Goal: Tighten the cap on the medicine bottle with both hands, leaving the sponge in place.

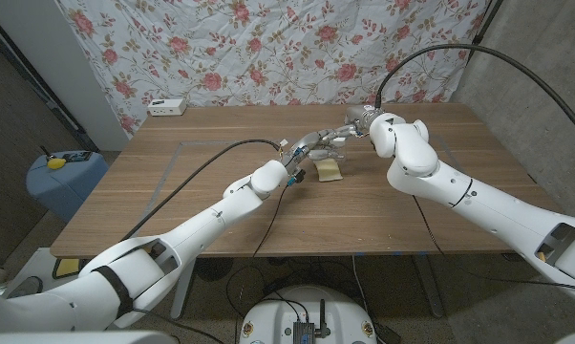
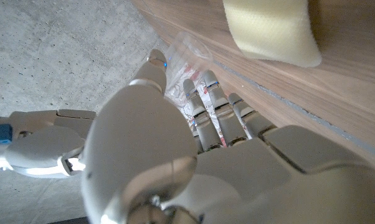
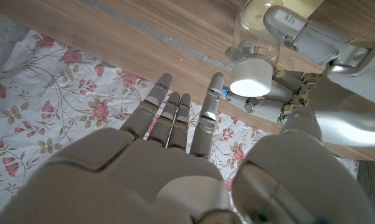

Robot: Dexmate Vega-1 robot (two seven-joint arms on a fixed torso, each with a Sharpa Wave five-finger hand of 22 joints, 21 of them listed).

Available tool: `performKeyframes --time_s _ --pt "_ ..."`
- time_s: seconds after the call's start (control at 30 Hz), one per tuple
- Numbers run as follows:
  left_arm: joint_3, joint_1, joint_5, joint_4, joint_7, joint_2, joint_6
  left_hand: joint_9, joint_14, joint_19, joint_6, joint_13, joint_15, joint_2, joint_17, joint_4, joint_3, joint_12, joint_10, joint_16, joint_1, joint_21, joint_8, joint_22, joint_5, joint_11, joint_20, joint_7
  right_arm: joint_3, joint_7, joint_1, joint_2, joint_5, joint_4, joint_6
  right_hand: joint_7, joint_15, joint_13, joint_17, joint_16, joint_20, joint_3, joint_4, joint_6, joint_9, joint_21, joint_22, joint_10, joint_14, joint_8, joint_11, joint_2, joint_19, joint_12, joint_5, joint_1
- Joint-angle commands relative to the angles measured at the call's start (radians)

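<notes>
Holding the clear medicine bottle (image 3: pixel 257 37) just above centre of the head view, the left hand (image 3: pixel 312 59) wraps its body. The right hand (image 3: pixel 175 124) hovers beside the white cap (image 3: pixel 250 78), fingers spread and empty, so tightening looks unstarted. The sponge (image 1: pixel 330 169) lies on the counter (image 1: pixel 221 220) just below.

Clear medicine bottle (image 3: pixel 255 34) with white cap (image 3: pixel 250 75), gripped off the table in the left hand (image 3: pixel 312 56), just beside the pale yellow sponge (image 2: pixel 273 30) lying on the wood.
</notes>
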Motion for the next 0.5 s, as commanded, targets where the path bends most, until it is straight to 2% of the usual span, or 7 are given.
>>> performKeyframes --time_s 0.03,0.07,0.27,0.37,0.5 --pt "0.001 -0.004 -0.001 0.008 -0.001 -0.003 -0.004 0.002 0.0 0.002 0.008 0.006 -0.077 0.009 0.002 -0.001 0.006 0.003 0.015 -0.001 0.004 -0.001 -0.001 0.002 0.005 -0.015 -0.072 -0.002 0.033 0.033 0.002 -0.022 0.061 -0.024 0.02 0.02 0.016 0.004 0.001 -0.008 0.007 0.011 -0.022 -0.083 0.009 -0.005 0.003 -0.041 -0.028 -0.031 0.004 0.011 -0.026 -0.005 0.017 0.039" --pt "0.001 -0.004 -0.001 0.008 -0.001 -0.004 -0.005 0.002 -0.001 0.003 0.008 0.006 -0.077 0.009 0.002 -0.001 0.007 0.003 0.015 -0.001 0.004 -0.001 -0.001 0.002 0.005 -0.015 -0.073 -0.002 0.037 0.036 0.003 -0.024 0.07 -0.026 0.022 0.028 0.019 0.005 0.001 -0.009 0.01 0.015 -0.026 -0.112 0.009 -0.005 0.003 -0.049 -0.035 -0.044 0.011 0.016 -0.03 -0.004 0.02 0.048" --pt "0.002 -0.005 -0.002 0.014 0.0 -0.007 -0.008 0.002 -0.001 0.003 0.007 0.006 -0.076 0.009 0.002 -0.001 0.008 0.003 0.015 0.0 0.002 -0.002 -0.001 0.001 0.005 -0.017 -0.072 -0.002 0.058 0.062 0.015 -0.041 0.139 -0.035 0.043 0.04 0.041 0.006 0.0 -0.018 0.024 0.033 -0.044 -0.167 0.009 -0.01 0.003 -0.093 -0.078 -0.071 0.026 0.037 -0.066 -0.007 0.016 0.082" --pt "0.002 -0.004 -0.002 0.013 0.0 -0.007 -0.007 0.002 -0.001 0.002 0.007 0.006 -0.076 0.009 0.002 -0.001 0.009 0.003 0.014 0.0 0.002 -0.002 -0.001 0.001 0.005 -0.014 -0.072 -0.001 0.064 0.07 0.022 -0.049 0.169 -0.04 0.049 0.055 0.047 0.007 -0.001 -0.019 0.032 0.042 -0.053 -0.193 0.01 -0.013 0.002 -0.115 -0.093 -0.084 0.035 0.045 -0.085 -0.008 0.009 0.098" --pt "0.002 -0.001 -0.001 0.009 0.004 -0.006 -0.005 0.002 0.0 0.003 0.006 0.006 -0.076 0.01 0.002 -0.001 0.01 0.003 0.013 0.0 0.001 -0.002 -0.001 0.001 0.005 -0.014 -0.071 -0.001 0.072 0.082 0.033 -0.057 0.218 -0.042 0.053 0.059 0.058 0.008 -0.002 -0.021 0.037 0.055 -0.069 -0.22 0.01 -0.012 0.002 -0.137 -0.114 -0.097 0.043 0.054 -0.099 -0.008 -0.004 0.125"
